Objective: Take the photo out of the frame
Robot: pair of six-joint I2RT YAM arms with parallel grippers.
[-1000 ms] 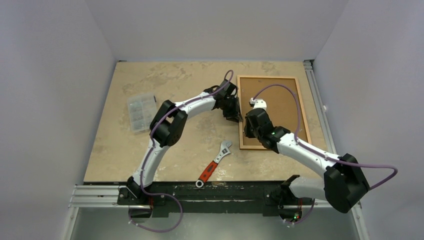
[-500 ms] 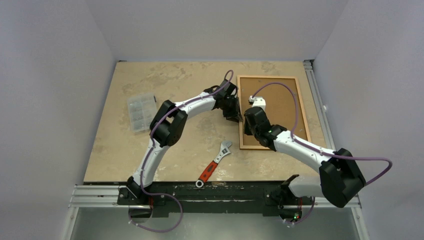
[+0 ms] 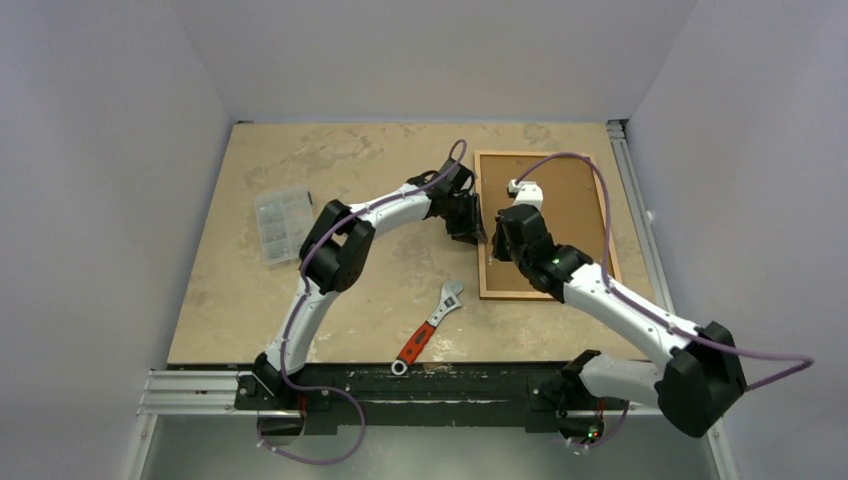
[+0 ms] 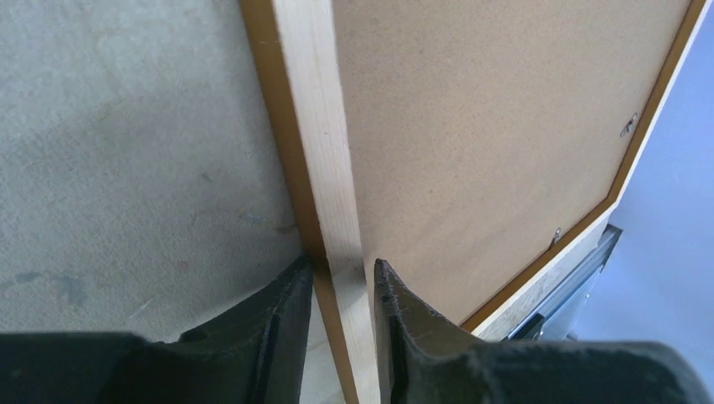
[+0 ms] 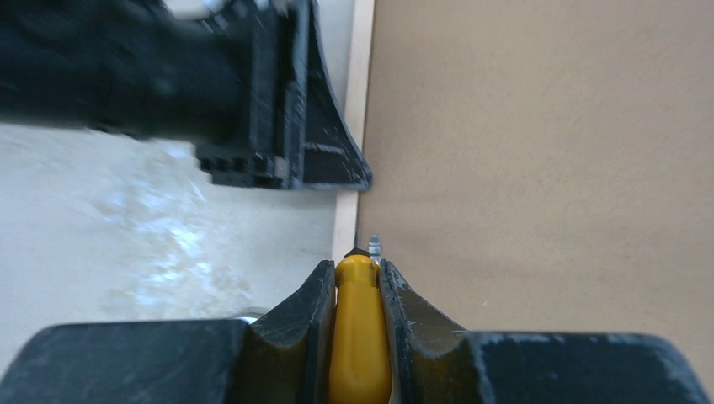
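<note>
- Clamping the frame (image 4: pixel 327 126) by its left rail, the left gripper (image 4: pixel 341 290) has one of its fingers (image 4: pixel 282 316) on the outer side, by the table (image 4: pixel 126 168). The other is on the inner side, against the backing board (image 4: pixel 488 126).
- The frame lies flat and back-up on the table, stretching ahead of this gripper. The board fills it to the gripper's right.
- The photo cannot be seen in any view, since the board covers the whole opening.
- Two small metal tabs (image 4: pixel 630 126) show near the corner across the board from the left gripper, one on each rail that meets there.
- The right gripper (image 5: pixel 355 282) is clenched on a yellow-handled tool (image 5: pixel 358 353), the handle squeezed between both fingers and its end just past the fingertips.
- Directly ahead of the right gripper, the tool's thin tip sits at a tab (image 5: pixel 375 246) on the seam between rail and board. Whether the tip touches the tab cannot be told.
- The left gripper shows blurred just ahead and to the left of the right gripper, on the same rail.
- A red-handled wrench (image 3: pixel 428 330) lies on the table behind both grippers, toward the arm bases. Its head is near the frame's near-left corner but apart from it.
- A clear parts box (image 3: pixel 280 222) sits well off to the left gripper's left, past that arm's elbow.
</note>
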